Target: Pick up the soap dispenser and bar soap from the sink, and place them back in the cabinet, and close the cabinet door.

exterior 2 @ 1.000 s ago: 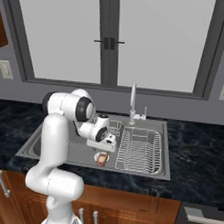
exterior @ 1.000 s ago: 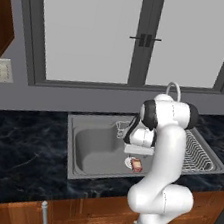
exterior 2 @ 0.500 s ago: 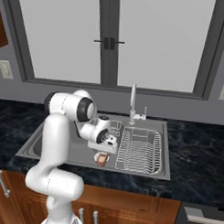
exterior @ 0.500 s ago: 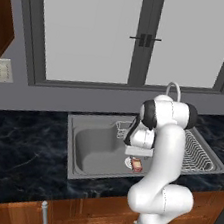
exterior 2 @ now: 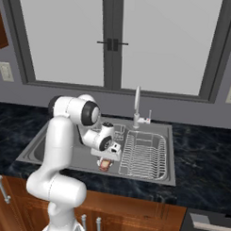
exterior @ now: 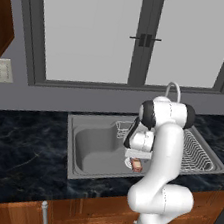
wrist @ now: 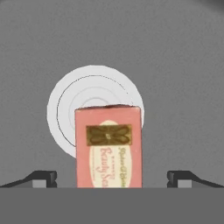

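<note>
Spread wide, our fingertips stand either side of the bar soap in the hand view, touching nothing yet. That reddish block lies on the floor of the sink, partly over a white round dish. From the base cameras, our gripper hangs low over the basin, just above the soap. To grip well, we judge we should keep the block centred between the tips, go straight down, and close on its long sides without dragging the dish.
</note>
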Controlling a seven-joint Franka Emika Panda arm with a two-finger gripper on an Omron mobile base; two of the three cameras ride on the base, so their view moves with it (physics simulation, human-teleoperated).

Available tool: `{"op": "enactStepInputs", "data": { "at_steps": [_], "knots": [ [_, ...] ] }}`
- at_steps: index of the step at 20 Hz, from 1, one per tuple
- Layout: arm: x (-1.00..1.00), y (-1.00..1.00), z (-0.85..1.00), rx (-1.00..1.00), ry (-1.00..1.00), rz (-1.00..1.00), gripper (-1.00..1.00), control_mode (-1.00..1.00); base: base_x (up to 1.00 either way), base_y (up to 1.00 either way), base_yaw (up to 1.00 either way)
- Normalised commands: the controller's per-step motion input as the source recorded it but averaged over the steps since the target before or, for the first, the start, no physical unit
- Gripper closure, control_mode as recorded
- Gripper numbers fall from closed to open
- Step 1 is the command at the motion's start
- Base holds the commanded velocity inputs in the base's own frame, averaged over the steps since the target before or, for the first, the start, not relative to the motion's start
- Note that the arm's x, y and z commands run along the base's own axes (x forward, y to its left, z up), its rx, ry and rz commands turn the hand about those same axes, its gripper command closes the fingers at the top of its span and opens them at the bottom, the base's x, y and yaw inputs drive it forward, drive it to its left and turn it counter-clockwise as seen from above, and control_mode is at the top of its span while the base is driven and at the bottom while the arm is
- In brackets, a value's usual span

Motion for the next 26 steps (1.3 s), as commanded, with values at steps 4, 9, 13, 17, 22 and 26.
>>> {"op": "enactStepInputs", "data": {
  "at_steps": [4, 9, 13, 17, 22, 26],
  "knots": [
    [0.00, 0.00, -0.12, 0.00, 0.01, 0.00, -1.00, -1.00, 0.00, 0.00, 0.00],
    [0.00, 0.00, -0.11, 0.00, 0.01, 0.00, -1.00, -1.00, 0.00, 0.00, 0.00],
    [0.00, 0.00, -0.14, 0.00, 0.01, 0.00, -1.00, -1.00, 0.00, 0.00, 0.00],
    [0.00, 0.00, -0.15, 0.00, 0.00, 0.00, -1.00, -1.00, 0.00, 0.00, 0.00],
    [0.02, 0.00, -0.13, 0.00, 0.00, 0.00, -1.00, -1.00, 0.00, 0.00, 0.00],
    [0.07, 0.00, -0.07, 0.00, 0.00, 0.00, -1.00, -1.00, 0.00, 0.00, 0.00]
  ]
}}
